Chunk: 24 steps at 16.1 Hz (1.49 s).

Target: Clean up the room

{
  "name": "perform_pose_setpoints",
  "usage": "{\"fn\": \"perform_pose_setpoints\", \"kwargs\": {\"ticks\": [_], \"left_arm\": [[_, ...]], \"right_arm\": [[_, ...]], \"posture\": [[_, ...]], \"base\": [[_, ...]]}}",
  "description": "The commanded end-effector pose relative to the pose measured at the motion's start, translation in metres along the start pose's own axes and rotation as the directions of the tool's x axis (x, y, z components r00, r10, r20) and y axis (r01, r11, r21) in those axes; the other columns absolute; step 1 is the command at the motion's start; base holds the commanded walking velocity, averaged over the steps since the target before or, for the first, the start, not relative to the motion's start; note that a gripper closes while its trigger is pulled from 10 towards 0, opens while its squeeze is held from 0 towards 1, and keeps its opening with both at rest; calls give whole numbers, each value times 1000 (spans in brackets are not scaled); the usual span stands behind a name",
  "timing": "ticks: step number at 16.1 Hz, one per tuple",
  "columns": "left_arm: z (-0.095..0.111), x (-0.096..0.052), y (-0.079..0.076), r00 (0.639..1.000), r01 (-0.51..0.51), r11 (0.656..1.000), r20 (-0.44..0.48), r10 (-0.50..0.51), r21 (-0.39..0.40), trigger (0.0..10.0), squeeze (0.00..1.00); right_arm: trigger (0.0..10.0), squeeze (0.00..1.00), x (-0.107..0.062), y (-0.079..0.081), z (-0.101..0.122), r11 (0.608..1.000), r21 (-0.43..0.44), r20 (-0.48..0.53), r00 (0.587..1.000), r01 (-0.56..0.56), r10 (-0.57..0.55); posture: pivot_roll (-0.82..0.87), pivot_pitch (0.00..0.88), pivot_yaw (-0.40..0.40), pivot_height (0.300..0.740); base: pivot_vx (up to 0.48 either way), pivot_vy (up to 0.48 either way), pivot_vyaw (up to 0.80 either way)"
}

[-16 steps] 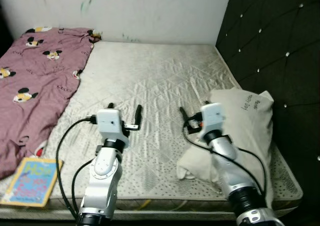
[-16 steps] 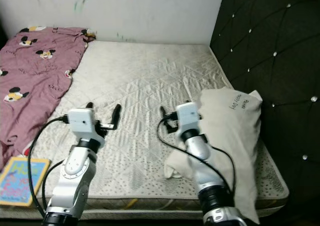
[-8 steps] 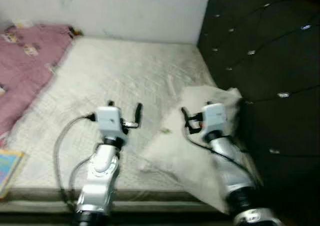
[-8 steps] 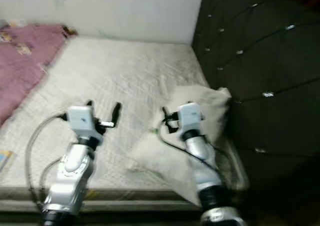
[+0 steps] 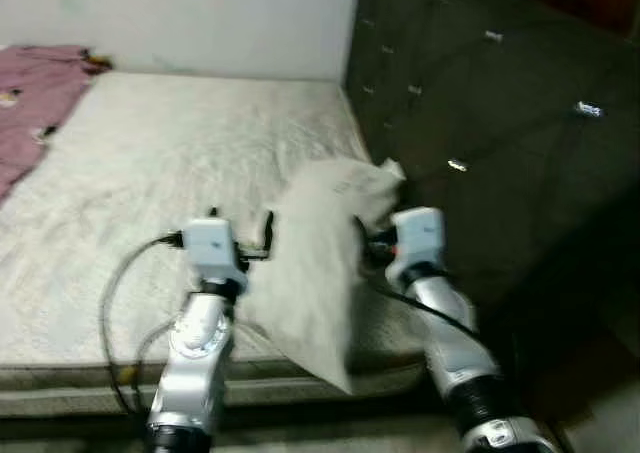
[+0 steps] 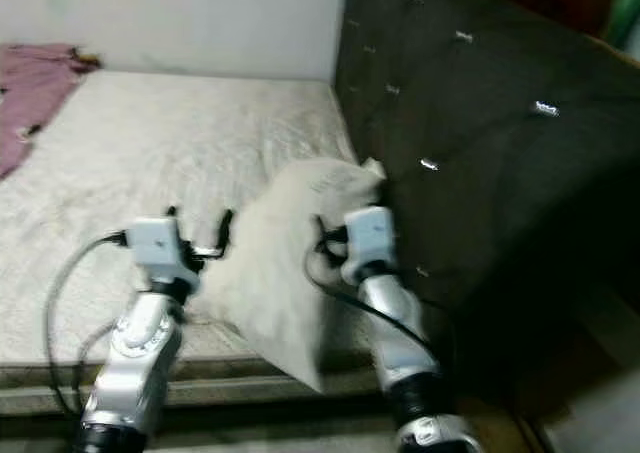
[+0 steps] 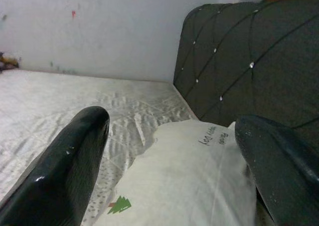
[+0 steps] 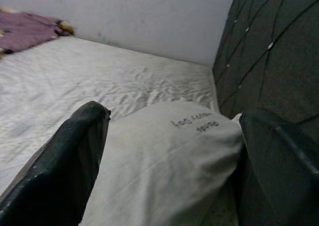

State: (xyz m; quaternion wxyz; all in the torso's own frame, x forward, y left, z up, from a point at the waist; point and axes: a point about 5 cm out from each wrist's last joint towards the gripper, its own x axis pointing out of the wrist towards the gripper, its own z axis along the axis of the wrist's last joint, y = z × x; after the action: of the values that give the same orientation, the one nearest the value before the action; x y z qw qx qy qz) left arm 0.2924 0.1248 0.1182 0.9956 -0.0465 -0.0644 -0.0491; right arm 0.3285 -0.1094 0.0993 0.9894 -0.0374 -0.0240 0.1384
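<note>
A white pillow (image 5: 318,258) with small print on it lies at the mattress (image 5: 140,163) corner next to the dark headboard, its lower end hanging over the front edge. My left gripper (image 5: 240,223) is open just left of the pillow. My right gripper (image 5: 372,239) is open at the pillow's right side, between it and the headboard. In the left wrist view the pillow (image 7: 192,183) lies ahead between the spread fingers (image 7: 70,168). The right wrist view also has the pillow (image 8: 164,156) beyond its spread fingers (image 8: 75,161). The eye views are blurred.
A dark tufted headboard (image 5: 480,103) stands along the right side of the bed. A pink patterned blanket (image 5: 30,78) lies at the far left of the mattress. A white wall (image 5: 180,13) closes the far side. The floor shows below the bed's front edge.
The whole view has swung to the right: the book and most of the blanket have left it. The pillow now stands between the two grippers rather than to the right of them.
</note>
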Motion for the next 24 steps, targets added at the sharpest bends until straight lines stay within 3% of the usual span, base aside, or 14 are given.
{"fn": "perform_pose_setpoints", "kwargs": {"ticks": [1, 3, 7, 11, 13, 16, 20, 24], "left_arm": [[1, 0, -2, 1000, 4, 1000, 8, -4, -7, 10000, 0], [3, 0, 4, 1000, -22, 1000, 14, 21, 15, 10000, 0], [7, -14, 40, 992, -123, 990, 11, 122, 68, 10000, 0], [-1, -38, 56, 989, -138, 986, -38, 142, 93, 10000, 0], [-12, -57, 68, 977, -185, 976, -81, 195, 114, 10000, 0], [-18, -65, 70, 972, -196, 974, -111, 208, 113, 10000, 0], [-16, -53, 61, 979, -171, 982, -101, 179, 86, 10000, 0], [-17, -56, 59, 979, -163, 983, -111, 171, 80, 10000, 0]], "right_arm": [[10000, 0, 2, -5, 5, 1000, -6, 19, 1000, 3, -3], [10000, 0, 2, -6, 7, 1000, 5, 23, 1000, 8, -8], [10000, 0, -2, -12, 6, 999, 26, 21, 999, 39, -40], [10000, 0, -13, -16, 3, 997, 43, 13, 998, 57, -58], [10000, 0, -29, -25, -4, 997, 31, -15, 997, 74, -74], [10000, 0, -43, -34, -13, 994, 25, -50, 993, 108, -107], [10000, 0, -45, -35, -12, 992, 23, -60, 991, 124, -122], [10000, 0, -48, -34, -11, 990, 34, -63, 989, 139, -137]], "posture": [[-75, 6, -50, 740], [-66, 14, -44, 740], [-42, 16, -34, 740], [-25, 0, -29, 740], [-21, 0, -29, 740], [-20, 0, -30, 740], [-42, 0, -18, 740], [-47, 0, -10, 740]], "base": [[0, 0, 0], [0, 0, 0], [0, 0, 0], [0, 0, 0], [0, 0, -400], [0, 0, -800], [0, 0, -800], [0, 0, -800]]}}
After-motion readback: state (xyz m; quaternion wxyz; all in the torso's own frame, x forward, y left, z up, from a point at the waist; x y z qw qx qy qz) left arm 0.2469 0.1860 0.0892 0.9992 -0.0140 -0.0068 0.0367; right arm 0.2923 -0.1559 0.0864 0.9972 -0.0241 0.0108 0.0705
